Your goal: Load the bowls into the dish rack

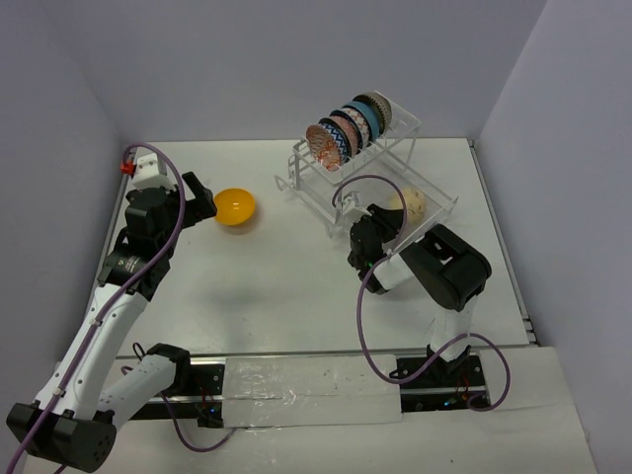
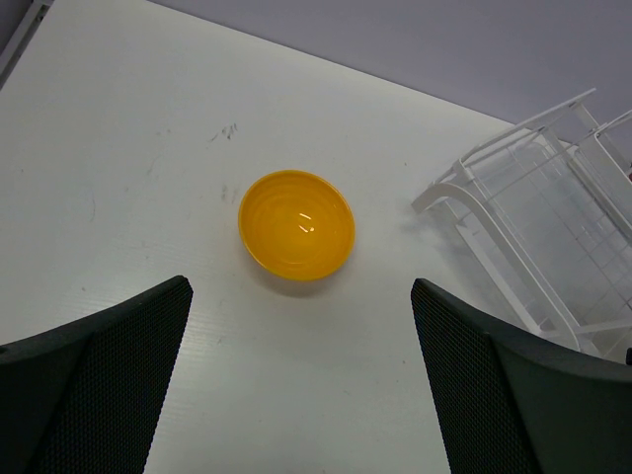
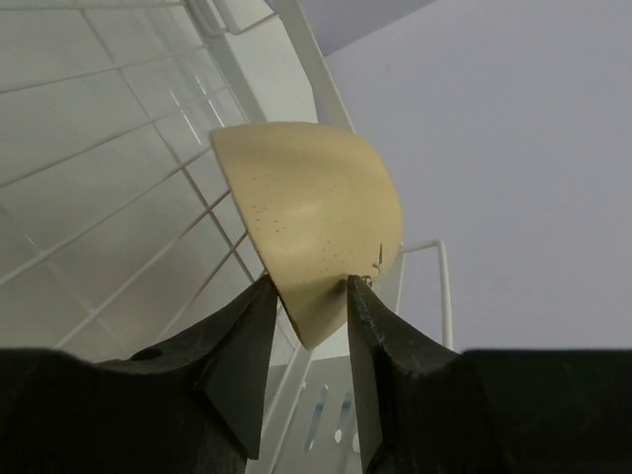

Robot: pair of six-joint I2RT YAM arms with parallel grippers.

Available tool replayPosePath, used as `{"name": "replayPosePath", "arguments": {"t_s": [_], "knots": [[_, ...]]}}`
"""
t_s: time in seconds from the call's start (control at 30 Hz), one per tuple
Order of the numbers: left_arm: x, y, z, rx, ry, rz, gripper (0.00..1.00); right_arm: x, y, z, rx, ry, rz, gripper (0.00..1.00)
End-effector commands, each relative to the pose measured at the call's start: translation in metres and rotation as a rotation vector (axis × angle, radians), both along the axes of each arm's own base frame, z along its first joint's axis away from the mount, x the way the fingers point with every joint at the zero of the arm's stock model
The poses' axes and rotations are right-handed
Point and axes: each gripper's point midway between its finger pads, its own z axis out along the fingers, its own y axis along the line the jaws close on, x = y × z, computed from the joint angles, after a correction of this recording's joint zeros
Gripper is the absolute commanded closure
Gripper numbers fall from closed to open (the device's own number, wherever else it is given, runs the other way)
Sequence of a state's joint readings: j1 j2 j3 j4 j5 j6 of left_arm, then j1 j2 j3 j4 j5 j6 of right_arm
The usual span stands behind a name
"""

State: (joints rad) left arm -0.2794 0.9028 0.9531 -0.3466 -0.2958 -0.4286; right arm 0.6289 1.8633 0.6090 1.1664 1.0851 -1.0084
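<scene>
Right gripper [image 3: 311, 286] opens around cream bowl's rim, letting it go, centre frame, against the dish rack [image 2: 456, 185] grid: placing step. Next: back the gripper away. Left gripper [image 2: 301, 291] gapes empty, orange bowl [image 2: 296, 225] on table mid-frame

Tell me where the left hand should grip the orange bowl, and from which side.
Probably the rim of the orange bowl, with one finger inside and one outside, coming from above. It stands upright, mouth up, on the table; its round wall offers no flat sides.
</scene>
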Motion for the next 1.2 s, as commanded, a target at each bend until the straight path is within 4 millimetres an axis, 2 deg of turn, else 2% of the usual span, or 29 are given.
{"name": "replayPosePath", "arguments": {"t_s": [0.0, 0.23, 0.47, 0.63, 0.77, 0.93, 1.17], "knots": [[0.002, 0.000, 0.012, 0.007, -0.047, 0.000, 0.01, -0.008, 0.010, -0.031, -0.015, 0.095, 0.066, 0.57], [0.003, 0.000, 0.011, 0.007, -0.046, 0.000, 0.01, -0.008, 0.012, -0.029, 0.025, 0.097, 0.078, 0.48], [0.003, 0.000, 0.011, 0.008, -0.044, 0.000, 0.01, -0.009, 0.012, -0.024, 0.049, 0.089, 0.079, 0.52], [0.003, 0.001, 0.010, 0.009, -0.040, 0.001, 0.01, -0.010, 0.013, -0.019, 0.069, 0.101, 0.090, 0.45], [0.004, 0.001, 0.009, 0.009, -0.038, 0.001, 0.01, -0.007, 0.024, -0.022, 0.144, 0.174, 0.143, 0.41], [0.005, 0.001, 0.008, 0.009, -0.035, 0.001, 0.01, -0.004, 0.029, -0.015, 0.190, 0.189, 0.163, 0.40], [0.006, 0.001, 0.006, 0.010, -0.029, 0.003, 0.01, -0.006, 0.038, -0.022, 0.276, 0.261, 0.205, 0.39]]}}
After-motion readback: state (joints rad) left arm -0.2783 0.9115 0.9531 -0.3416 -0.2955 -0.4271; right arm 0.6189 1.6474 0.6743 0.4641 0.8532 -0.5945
